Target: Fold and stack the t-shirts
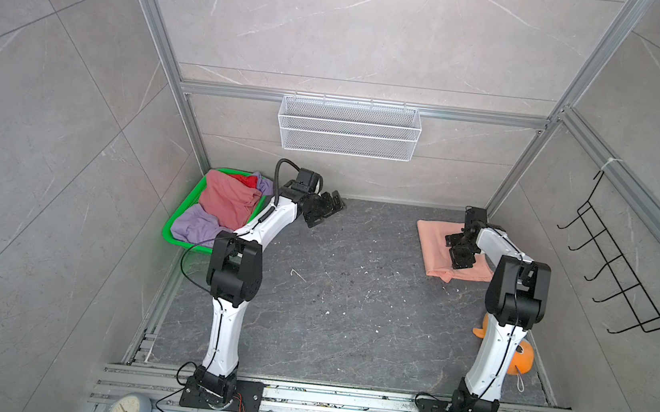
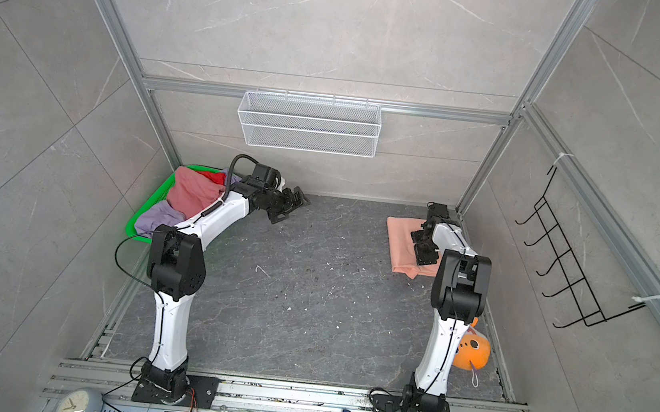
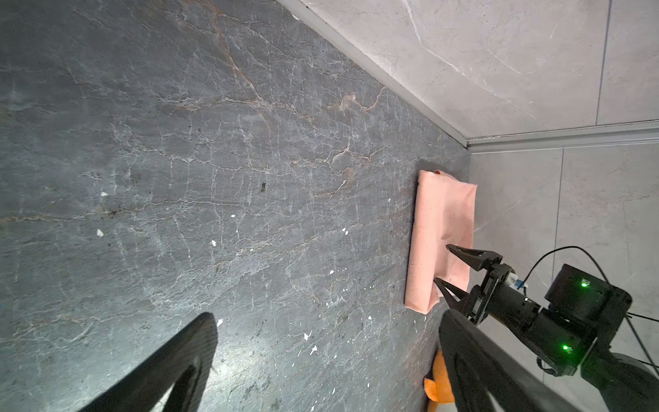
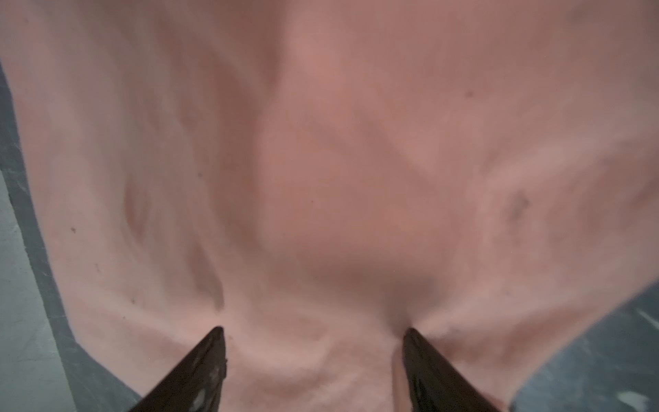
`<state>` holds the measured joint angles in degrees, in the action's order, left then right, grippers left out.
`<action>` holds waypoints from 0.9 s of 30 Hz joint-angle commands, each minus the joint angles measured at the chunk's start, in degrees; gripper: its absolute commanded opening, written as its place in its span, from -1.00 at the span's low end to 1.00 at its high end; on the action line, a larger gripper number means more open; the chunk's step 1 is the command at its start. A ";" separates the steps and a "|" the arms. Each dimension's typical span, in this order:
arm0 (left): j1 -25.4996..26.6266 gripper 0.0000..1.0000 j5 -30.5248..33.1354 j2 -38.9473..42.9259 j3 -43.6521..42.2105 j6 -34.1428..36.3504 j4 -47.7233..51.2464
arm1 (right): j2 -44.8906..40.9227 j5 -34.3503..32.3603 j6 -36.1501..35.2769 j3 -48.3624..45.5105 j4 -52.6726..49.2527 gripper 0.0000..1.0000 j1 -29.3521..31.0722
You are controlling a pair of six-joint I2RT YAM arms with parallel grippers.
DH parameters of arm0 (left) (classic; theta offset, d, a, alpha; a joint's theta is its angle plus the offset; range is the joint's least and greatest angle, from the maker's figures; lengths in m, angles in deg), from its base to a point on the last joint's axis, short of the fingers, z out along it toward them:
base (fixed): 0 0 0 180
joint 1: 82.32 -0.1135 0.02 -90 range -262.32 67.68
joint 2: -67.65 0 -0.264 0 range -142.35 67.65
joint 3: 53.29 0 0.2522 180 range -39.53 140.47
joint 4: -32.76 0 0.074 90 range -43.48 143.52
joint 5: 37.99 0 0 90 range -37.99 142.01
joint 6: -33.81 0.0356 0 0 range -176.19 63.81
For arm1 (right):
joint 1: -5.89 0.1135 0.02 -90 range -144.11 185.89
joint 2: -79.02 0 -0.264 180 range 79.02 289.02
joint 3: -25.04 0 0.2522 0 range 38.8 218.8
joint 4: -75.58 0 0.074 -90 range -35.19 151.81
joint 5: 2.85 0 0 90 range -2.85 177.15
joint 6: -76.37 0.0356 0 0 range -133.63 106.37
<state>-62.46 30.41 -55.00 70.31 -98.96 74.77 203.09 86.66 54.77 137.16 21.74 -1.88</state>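
Four soft cotton t-shirts: one peach-salmon (image 1: pixel 433 243), one dusty pink (image 1: pixel 224 200), one red (image 1: pixel 250 182), one lavender (image 1: pixel 192 226). One green plastic mesh basket (image 1: pixel 170 227), one orange plush toy (image 1: pixel 523 361).

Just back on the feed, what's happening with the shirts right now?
The right gripper, jaws open, is low over the folded peach-salmon cotton t-shirt at the far right of the dark stone table. The left gripper hangs open and empty beside the green plastic mesh basket, where the dusty pink, red and lavender t-shirts lie crumpled, not yet folded.

dark tabletop (image 1: pixel 351 301) carries folded peach shirt (image 1: pixel 435 243), green basket (image 1: pixel 176 220), orange plush toy (image 1: pixel 521 359).
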 commanded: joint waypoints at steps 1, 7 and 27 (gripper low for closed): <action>-0.68 0.99 -1.67 1.78 0.43 2.82 0.43 | 1.45 -3.40 -4.00 6.11 -7.37 0.58 0.83; -0.94 0.99 -1.70 2.45 -0.28 3.27 0.36 | 9.57 -2.87 -2.08 16.12 -12.28 0.60 1.01; -0.98 0.99 3.38 2.94 -2.58 -0.21 -3.58 | 36.67 -2.41 -0.99 55.42 -34.71 0.60 -4.35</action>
<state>-63.23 32.16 -54.96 67.36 -98.12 73.16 234.30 85.22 52.81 191.04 -8.42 -2.62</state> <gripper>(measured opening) 0.995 0.801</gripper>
